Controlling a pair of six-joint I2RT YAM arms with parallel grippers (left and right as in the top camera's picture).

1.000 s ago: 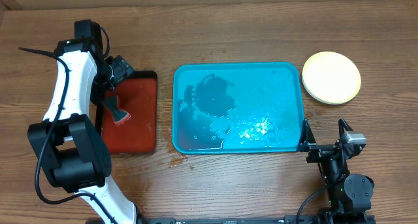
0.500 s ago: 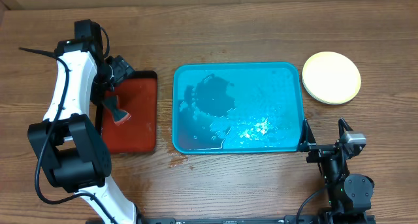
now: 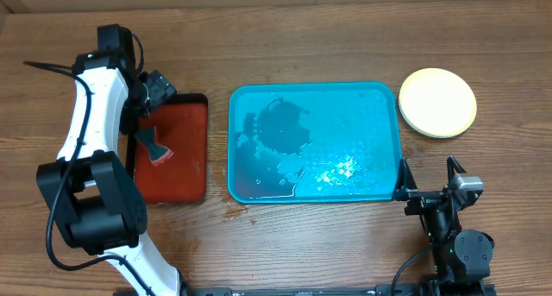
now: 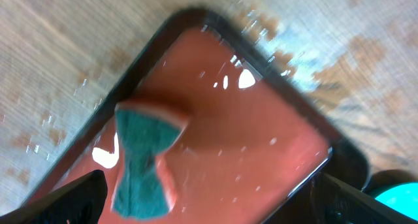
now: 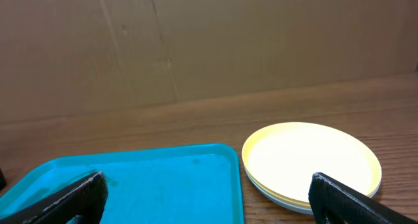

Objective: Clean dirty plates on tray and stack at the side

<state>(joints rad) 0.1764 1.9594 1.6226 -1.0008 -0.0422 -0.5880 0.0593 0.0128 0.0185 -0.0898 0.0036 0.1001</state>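
The plates (image 3: pixel 437 103) sit stacked on the wood to the right of the turquoise tray (image 3: pixel 362 115), a yellow-green rimmed plate with a pale clean centre on top. In the right wrist view the stack (image 5: pixel 312 162) shows a light blue rim at the bottom. The tray holds no plates, only water puddles and a dark wet patch. My left gripper (image 3: pixel 153 91) is open and empty above the far end of the red tray (image 3: pixel 185 171). My right gripper (image 3: pixel 427 188) is open and empty near the front right, facing the turquoise tray (image 5: pixel 144 185).
A teal and pink sponge (image 3: pixel 156 148) lies on the black-rimmed red tray; in the left wrist view the sponge (image 4: pixel 147 162) is between my spread fingers and untouched. Wet spots mark the wood near the turquoise tray's front left corner. A cardboard wall stands behind the table.
My left gripper has shifted slightly toward the back of the table, away from the sponge. The sponge, plates and right arm have not moved.
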